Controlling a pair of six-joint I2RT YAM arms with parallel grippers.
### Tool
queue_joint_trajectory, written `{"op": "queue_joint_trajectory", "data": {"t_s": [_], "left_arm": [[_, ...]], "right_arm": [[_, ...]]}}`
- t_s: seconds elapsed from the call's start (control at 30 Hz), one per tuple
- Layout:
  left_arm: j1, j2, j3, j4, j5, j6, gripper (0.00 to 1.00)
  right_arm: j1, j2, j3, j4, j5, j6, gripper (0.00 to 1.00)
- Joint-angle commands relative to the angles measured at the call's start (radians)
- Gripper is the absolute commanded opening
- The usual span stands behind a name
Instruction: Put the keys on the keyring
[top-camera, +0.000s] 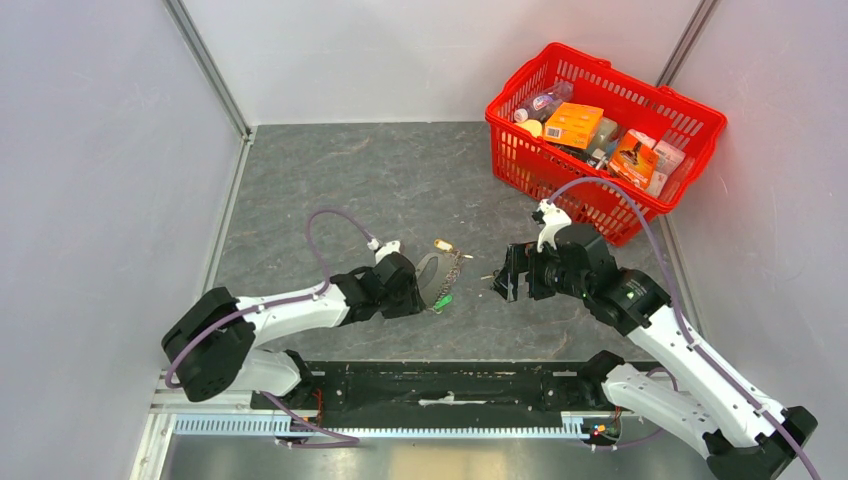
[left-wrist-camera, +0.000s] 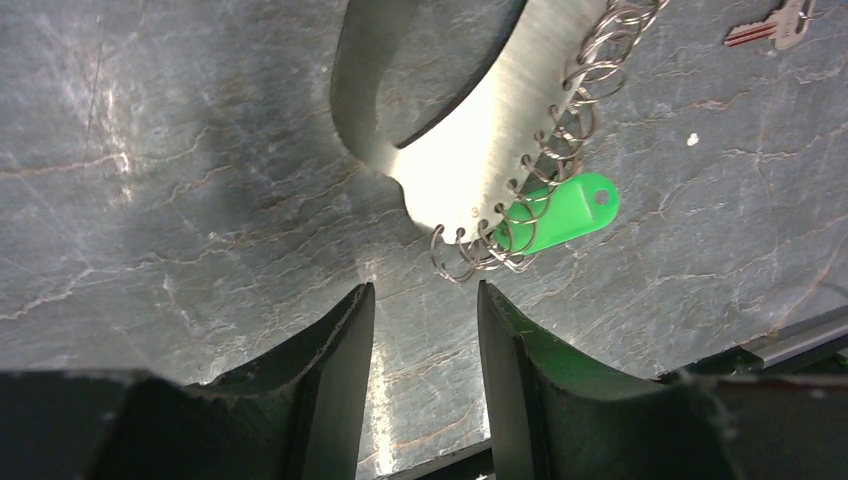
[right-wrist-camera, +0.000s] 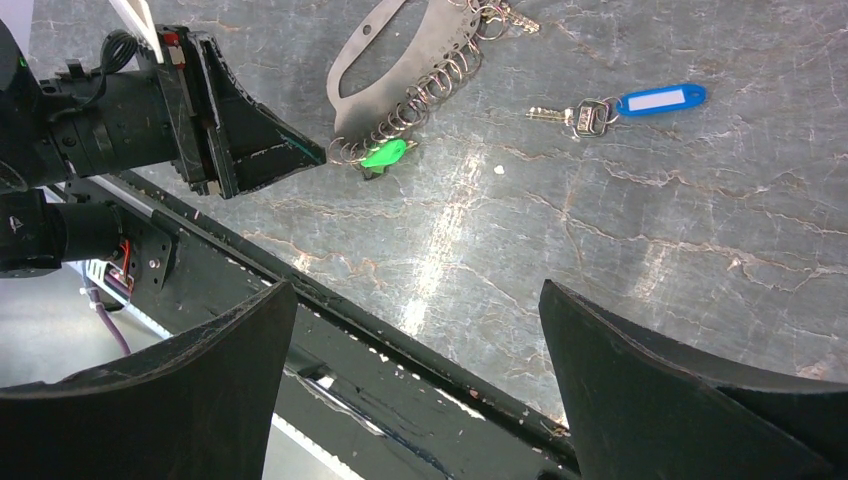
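The keyring (left-wrist-camera: 470, 130) is a curved silver metal plate with several wire rings along one edge and a green tag (left-wrist-camera: 560, 213); it lies flat on the table, also seen from above (top-camera: 437, 274) and from the right wrist (right-wrist-camera: 400, 60). A small silver key on a blue tag (right-wrist-camera: 660, 99) lies loose to its right, and the key (left-wrist-camera: 770, 25) shows at the frame's top corner. My left gripper (left-wrist-camera: 425, 295) hovers just short of the plate's ringed end, open, with only table between its fingers. My right gripper (right-wrist-camera: 415, 300) is wide open, holds nothing and hovers high above the table, right of the keyring.
A red basket (top-camera: 690, 130) full of boxes and bottles stands at the back right. A gold tag (top-camera: 443, 244) lies at the keyring's far end. The black base rail (right-wrist-camera: 400, 340) runs along the near table edge. Grey walls close in both sides.
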Motion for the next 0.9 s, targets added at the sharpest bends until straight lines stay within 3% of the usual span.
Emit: {"op": "queue_joint_trajectory", "data": {"t_s": [0.0,0.37,0.87], "left_arm": [[-0.009,-0.039,-0.040,0.058,-0.034,-0.116,0.49],[-0.017,-0.065,-0.107,0.118,-0.079,-0.193,0.41],[-0.019,-0.023,-0.135,0.275,-0.067,-0.238,0.40]], "right_arm": [[0.005,-0.018,-0.009,0.037,-0.016,0.007,0.99],[0.005,-0.048,-0.024,0.038,-0.019,0.007,0.99],[0.006,-0.066,-0.046,0.035,-0.020,0.000,0.99]]}}
